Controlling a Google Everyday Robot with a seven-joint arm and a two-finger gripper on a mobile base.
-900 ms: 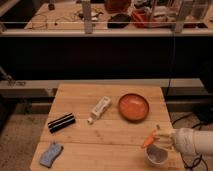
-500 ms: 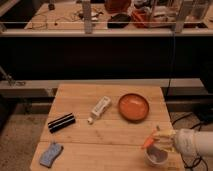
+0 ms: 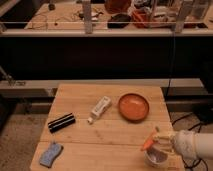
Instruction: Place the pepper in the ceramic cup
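The small orange-red pointed pepper [image 3: 147, 145] is in my gripper [image 3: 155, 139], close to the front right corner of the light wooden table [image 3: 110, 140]. My jaws are closed on the pepper's thick end. The pepper tilts, and its thin tip points down and to the left. It hangs right at the left rim of the small round whitish-grey ceramic cup [image 3: 158, 158]. I cannot tell if the tip touches the rim. The pepper is not inside the cup.

The cup stands upright on the table near the front edge, just below my gripper. My fat white arm [image 3: 192, 146] comes in from the right side and reaches over the table edge.

The big round orange-red bowl [image 3: 134, 107] sits farther back on the table, well apart from the cup. To the left of the bowl lies a white tube [image 3: 99, 109], tipped on its side. Farther left lies a long black box [image 3: 61, 122]. A blue cloth thing [image 3: 50, 154] lies near the front left corner.

Behind the table there is a light wooden counter [image 3: 100, 32] with many things on it, too small for me to make out.
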